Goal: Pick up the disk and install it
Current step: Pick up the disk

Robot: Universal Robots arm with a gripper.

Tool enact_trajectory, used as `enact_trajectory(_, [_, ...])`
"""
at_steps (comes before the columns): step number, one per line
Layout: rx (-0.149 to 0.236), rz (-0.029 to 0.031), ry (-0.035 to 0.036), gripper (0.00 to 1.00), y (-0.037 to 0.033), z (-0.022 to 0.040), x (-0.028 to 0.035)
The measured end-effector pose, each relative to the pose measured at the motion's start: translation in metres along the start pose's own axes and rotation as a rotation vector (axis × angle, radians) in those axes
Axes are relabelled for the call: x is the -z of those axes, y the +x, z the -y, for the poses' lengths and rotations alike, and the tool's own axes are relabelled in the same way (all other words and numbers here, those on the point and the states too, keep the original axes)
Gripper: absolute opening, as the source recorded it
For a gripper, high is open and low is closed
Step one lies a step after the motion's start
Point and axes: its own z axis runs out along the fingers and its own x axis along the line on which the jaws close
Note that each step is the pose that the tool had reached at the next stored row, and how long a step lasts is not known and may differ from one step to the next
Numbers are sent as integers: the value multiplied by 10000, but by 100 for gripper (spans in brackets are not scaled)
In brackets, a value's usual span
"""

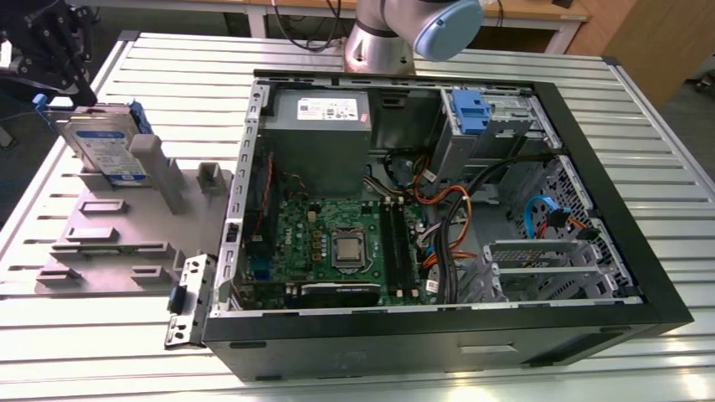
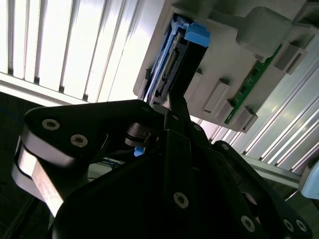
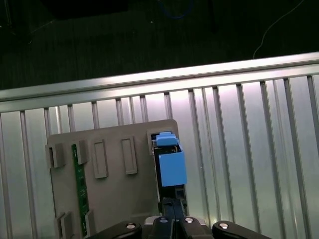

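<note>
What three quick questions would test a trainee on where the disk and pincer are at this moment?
1. True or false: the disk stands on edge in the grey fixture.
2. In the exterior view, where does the fixture sit? A) to the left of the case; B) inside the case; C) to the right of the case.
3. Fill in: the pincer is nearest to the ____.
Key: 1 true; 2 A; 3 disk.
</note>
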Motion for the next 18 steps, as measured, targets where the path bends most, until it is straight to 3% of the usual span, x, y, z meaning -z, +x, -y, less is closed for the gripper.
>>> enact_trajectory(4, [0, 1, 2, 11, 0, 0, -1])
enact_trajectory(6, [0, 1, 3, 17, 0, 0, 0])
enact_trajectory(18, [0, 1, 7, 65, 0, 0, -1])
